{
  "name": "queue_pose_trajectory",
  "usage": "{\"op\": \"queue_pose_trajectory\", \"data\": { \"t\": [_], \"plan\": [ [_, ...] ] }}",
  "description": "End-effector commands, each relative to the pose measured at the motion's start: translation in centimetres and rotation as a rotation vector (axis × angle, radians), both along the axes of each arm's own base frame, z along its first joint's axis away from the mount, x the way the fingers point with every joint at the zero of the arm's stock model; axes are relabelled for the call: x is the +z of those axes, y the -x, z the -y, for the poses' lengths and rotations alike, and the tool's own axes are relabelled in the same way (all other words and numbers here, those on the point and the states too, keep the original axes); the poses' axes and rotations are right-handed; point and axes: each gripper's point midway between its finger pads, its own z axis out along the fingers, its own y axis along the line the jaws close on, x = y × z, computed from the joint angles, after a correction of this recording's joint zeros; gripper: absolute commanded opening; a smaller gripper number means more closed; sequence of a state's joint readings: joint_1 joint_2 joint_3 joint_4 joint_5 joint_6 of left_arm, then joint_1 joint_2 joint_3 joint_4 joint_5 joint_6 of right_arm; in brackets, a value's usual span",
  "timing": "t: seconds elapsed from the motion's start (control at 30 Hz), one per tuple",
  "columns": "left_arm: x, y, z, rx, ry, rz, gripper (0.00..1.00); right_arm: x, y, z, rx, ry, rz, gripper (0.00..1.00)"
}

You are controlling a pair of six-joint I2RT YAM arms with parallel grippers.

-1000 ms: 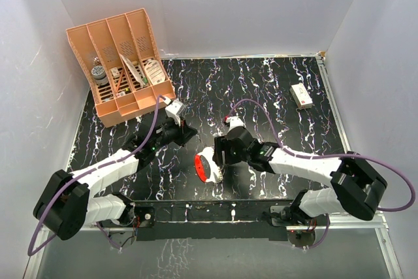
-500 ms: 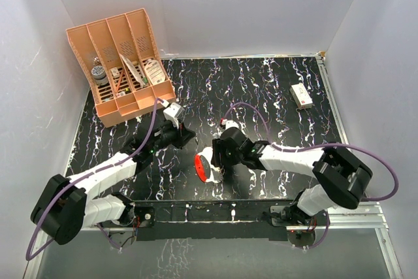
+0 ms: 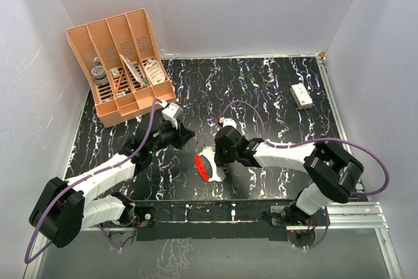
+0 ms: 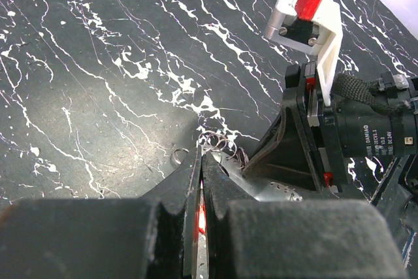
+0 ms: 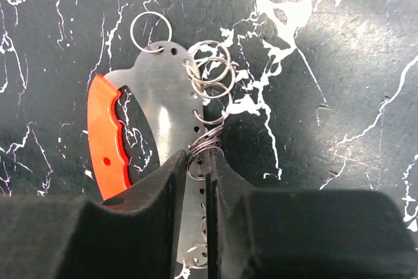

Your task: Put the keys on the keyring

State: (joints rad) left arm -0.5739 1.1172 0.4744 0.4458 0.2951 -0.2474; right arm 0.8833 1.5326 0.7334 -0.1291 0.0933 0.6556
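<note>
Far beyond the left fingers (image 4: 130,240), at the back corner: an orange plastic rack (image 3: 134,106), walled into four tall slanted slots with low trays in front. In the outermost slot, a round grey canister (image 3: 98,71); in the middle slots, pale slim sticks; in the slot nearest the centre, a white card (image 3: 154,70). Well apart from the right fingers (image 5: 130,240), off to their outer side, a small white rectangular box (image 3: 301,95) with a red mark, on the glossy black table (image 3: 261,83) veined in white.

Under the right fingers and flat on the table: the keyring (image 5: 160,106), a flat plate of brushed metal with a row of punched holes down one edge and a smooth orange-red crescent grip along the other. Just ahead of the right fingertips, along the holed edge, thin round split rings of bright wire, overlapping. At the very tips, a darker coiled ring in the slit.

Right gripper (image 5: 204,158) nearly together, with a narrow slit over the plate's holed edge; no telling whether pinching ring or plate. Left gripper (image 4: 202,164) pressed fully together, with a silver sliver and a red glint in the seam, too thin to identify. Just ahead of the left fingertips, a small loose ring (image 4: 179,155) on the table.
</note>
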Motion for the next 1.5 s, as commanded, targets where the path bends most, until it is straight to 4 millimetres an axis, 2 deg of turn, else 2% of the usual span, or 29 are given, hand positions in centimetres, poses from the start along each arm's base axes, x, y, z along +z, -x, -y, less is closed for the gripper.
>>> {"op": "queue_pose_trajectory", "data": {
  "t": [0.0,0.1,0.23,0.27,0.37,0.4,0.43,0.57,0.7,0.97,1.23,1.47],
  "plan": [
    [1.4,-0.2,0.2,-0.002,0.035,0.036,0.00,3.2,-2.4,-0.2,-0.024,0.005,0.130,0.13],
    [1.4,-0.4,0.6,-0.012,0.035,0.033,0.00,4.4,-3.3,0.3,0.000,0.049,0.201,0.04],
    [1.4,-0.6,0.9,-0.023,0.035,0.027,0.00,6.3,-5.0,1.1,-0.012,0.098,0.291,0.04],
    [1.4,-0.6,0.8,-0.021,0.035,0.030,0.00,6.6,-5.3,1.3,-0.019,0.109,0.302,0.08],
    [1.7,-0.6,0.3,0.004,0.031,0.036,0.00,7.6,-5.8,1.7,-0.019,0.124,0.333,0.36],
    [1.7,-0.6,0.1,0.016,0.027,0.036,0.00,8.0,-5.8,1.8,-0.020,0.122,0.345,0.42],
    [1.9,-0.6,-0.1,0.027,0.025,0.043,0.00,8.3,-5.9,2.0,-0.023,0.124,0.355,0.43],
    [2.3,-0.8,-0.7,0.053,0.019,0.066,0.00,9.2,-6.1,2.7,-0.040,0.129,0.386,0.44],
    [2.5,-1.0,-0.4,0.043,0.010,0.070,0.00,9.6,-5.5,2.5,-0.017,0.103,0.380,0.44],
    [2.4,-0.9,0.3,0.007,0.025,0.065,0.00,9.2,-5.1,3.2,-0.042,0.099,0.359,0.45],
    [1.4,0.1,2.3,-0.140,-0.013,0.037,0.00,8.7,-7.2,5.9,-0.173,0.009,0.287,0.45],
    [-0.1,0.1,3.5,-0.201,-0.074,0.001,0.00,8.3,-7.9,6.5,-0.172,-0.012,0.258,0.45]
  ]
}}
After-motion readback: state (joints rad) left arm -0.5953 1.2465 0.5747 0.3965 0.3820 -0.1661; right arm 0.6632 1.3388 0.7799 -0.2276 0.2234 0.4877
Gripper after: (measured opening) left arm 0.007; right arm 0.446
